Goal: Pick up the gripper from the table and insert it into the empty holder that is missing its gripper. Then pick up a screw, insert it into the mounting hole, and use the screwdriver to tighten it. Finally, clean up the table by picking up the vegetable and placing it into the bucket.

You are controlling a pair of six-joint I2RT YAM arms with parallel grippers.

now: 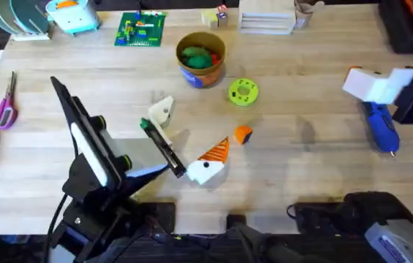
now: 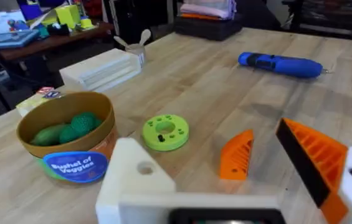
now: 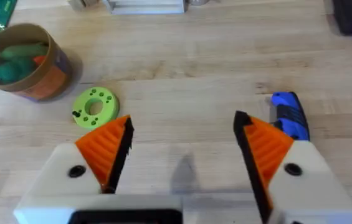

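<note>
Right now the orange wedge [image 1: 243,134] lies loose on the bench [image 1: 301,168], just right of the middle of the overhead frame. It is a small ribbed plastic piece, tapering to one end, bright orange all over. In the left wrist view the orange wedge [image 2: 237,155] sits between my left tool's two fingers, touching neither.

My left tool [image 1: 191,128] is spread wide and grips nothing. One finger carries an orange ribbed pad [image 2: 313,155]; the other is the holder [image 2: 135,180], a bare white block with a round hole in its face. In the overhead frame the wedge lies just up and to the right of the padded finger.

My right tool [image 3: 183,121] is at the right edge of the overhead frame, its two orange-padded fingers spread and empty. The screwdriver [image 3: 290,115], thick and blue, lies on the bench just beside one finger.

A green disc [image 1: 243,92] with holes sits above the wedge, and the bucket [image 1: 201,58] stands up and to the left of it, holding green vegetables. Its blue label reads "Bushel of Veggies" [image 2: 79,167].
</note>
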